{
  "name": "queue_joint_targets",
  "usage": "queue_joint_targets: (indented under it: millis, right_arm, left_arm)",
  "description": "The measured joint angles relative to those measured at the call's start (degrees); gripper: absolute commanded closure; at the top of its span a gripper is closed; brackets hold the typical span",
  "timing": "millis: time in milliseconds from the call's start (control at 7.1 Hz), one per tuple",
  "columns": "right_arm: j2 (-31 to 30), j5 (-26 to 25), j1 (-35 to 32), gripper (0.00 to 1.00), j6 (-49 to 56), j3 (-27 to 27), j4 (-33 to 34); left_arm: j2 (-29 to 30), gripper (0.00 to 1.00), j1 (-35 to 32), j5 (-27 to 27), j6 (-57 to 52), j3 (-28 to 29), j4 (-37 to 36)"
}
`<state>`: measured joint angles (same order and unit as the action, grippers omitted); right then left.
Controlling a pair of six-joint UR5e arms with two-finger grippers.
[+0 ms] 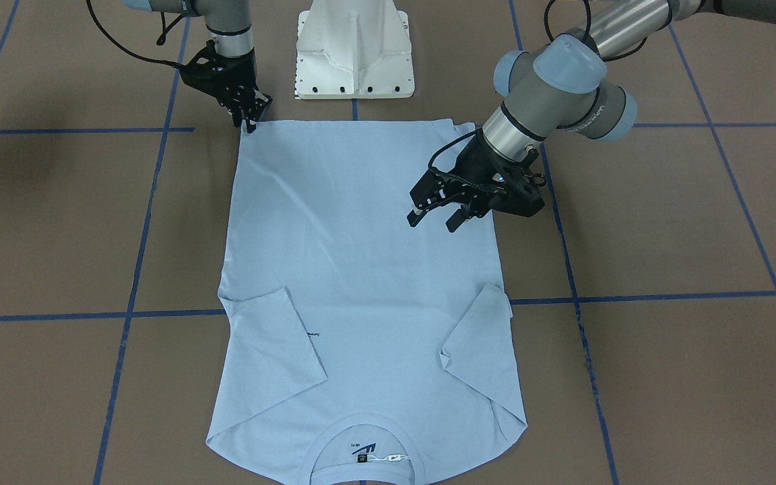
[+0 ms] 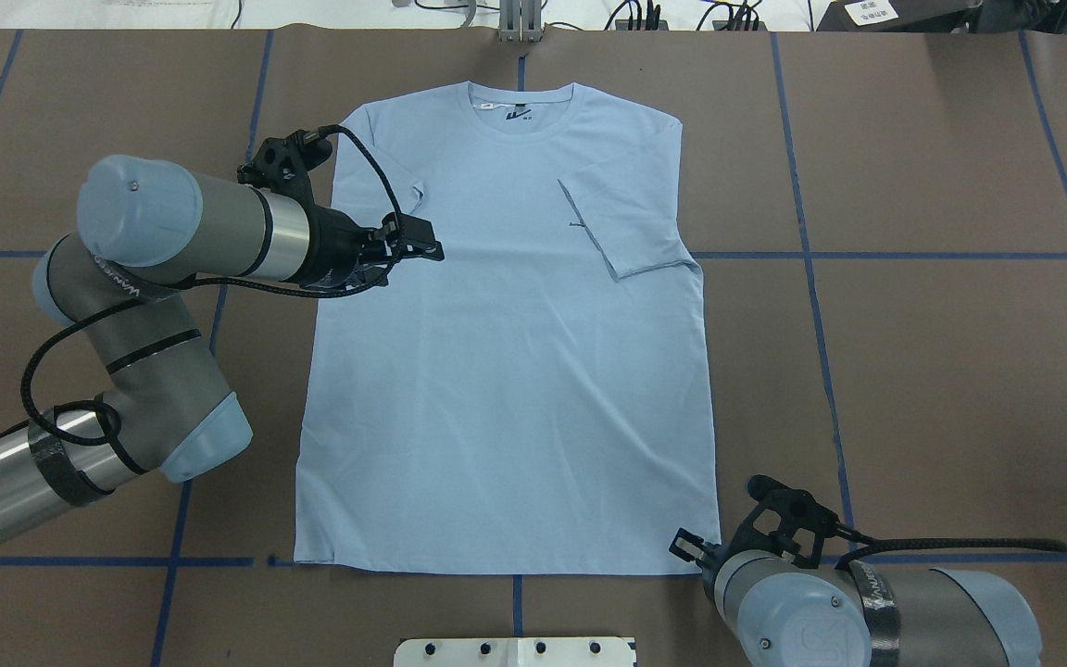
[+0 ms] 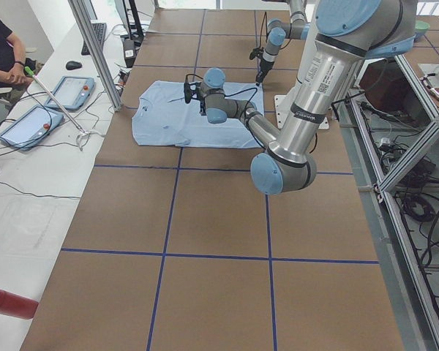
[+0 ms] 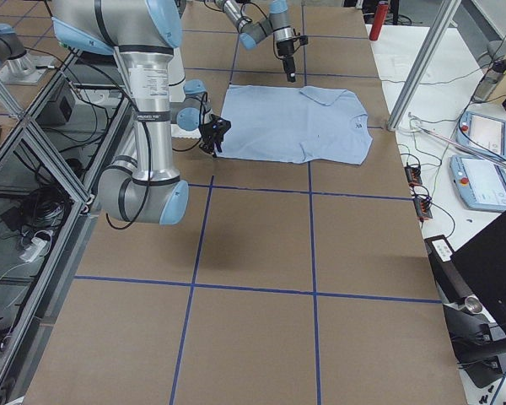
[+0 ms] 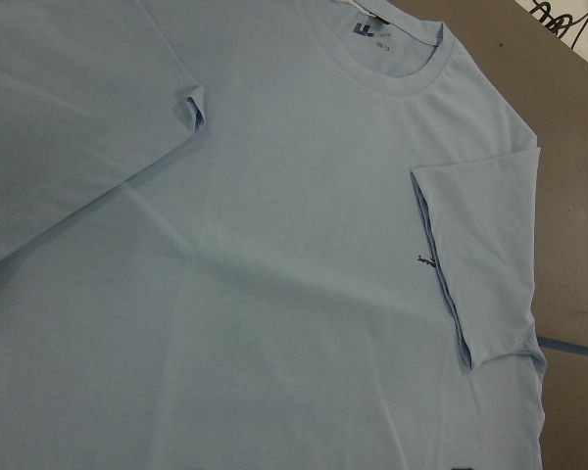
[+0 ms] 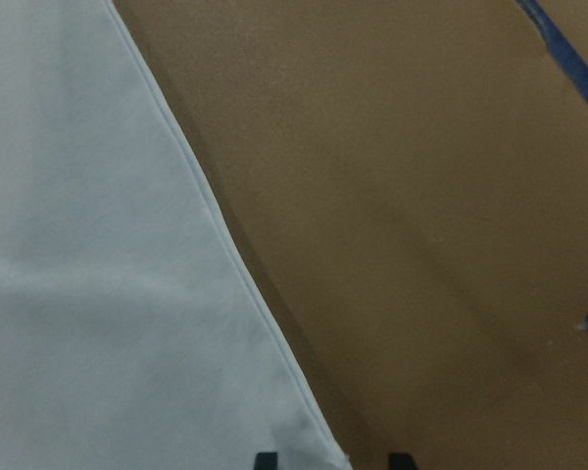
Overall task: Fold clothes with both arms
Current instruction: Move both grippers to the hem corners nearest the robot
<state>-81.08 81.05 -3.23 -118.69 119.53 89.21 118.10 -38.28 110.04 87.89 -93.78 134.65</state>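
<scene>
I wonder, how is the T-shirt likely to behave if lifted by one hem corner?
Probably floppy: the T-shirt lies flat with sleeves folded in, so it would likely drape and sag. It looks thin, so probably light, and might drag on the table.

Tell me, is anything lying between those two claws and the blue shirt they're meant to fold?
Nothing visible does. The left gripper hangs open directly above the T-shirt, near one side edge. The right gripper sits at a hem corner, with only bare table beside it.
</scene>
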Motion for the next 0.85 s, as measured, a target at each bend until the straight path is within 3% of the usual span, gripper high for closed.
queue_joint_targets:
  millis: [564, 846]
  right_arm:
    - [0.12, 0.47, 0.05, 1.00, 0.16, 1.11, -0.04]
    - [0.09, 1.62, -0.39, 1.00, 0.10, 3.69, -0.02]
  left_arm:
    - [-1.39, 0.13, 0.58, -0.28, 1.15, -1.38, -0.60]
    - [-6.01, 0.14, 7.16, -5.52, 7.09, -9.38, -9.55]
